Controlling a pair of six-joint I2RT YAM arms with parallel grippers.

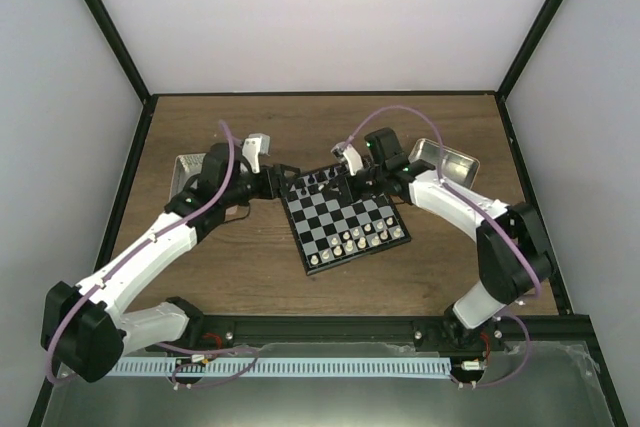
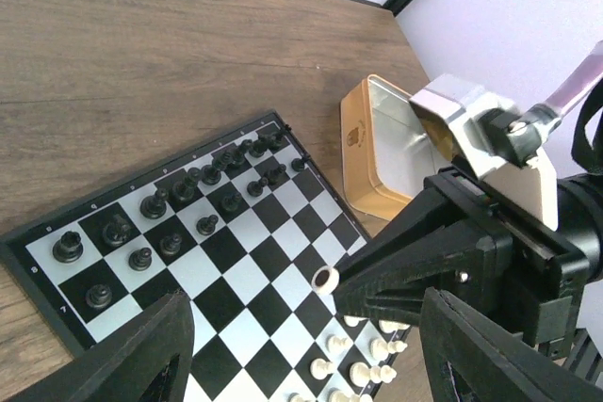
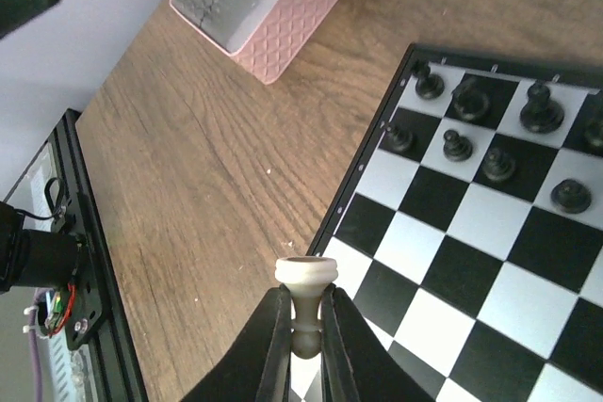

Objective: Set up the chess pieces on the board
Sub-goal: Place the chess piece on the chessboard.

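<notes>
Board [image 1: 334, 218] lies mid-desk, and you have one cream-white chess piece [image 3: 306, 276] pinched in your right hand [image 3: 304, 327] above its squares, your left hand [image 2: 301, 364] wide open nearby.

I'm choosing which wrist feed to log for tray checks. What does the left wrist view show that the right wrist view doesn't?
Only the left wrist view: the orange-tan tray, the cream pieces standing on the board, and the open left tool.
Only the right wrist view: the pink tray.
Both: the board, the black pieces on it, the wooden table, and the right tool shut on a lone cream piece.
</notes>
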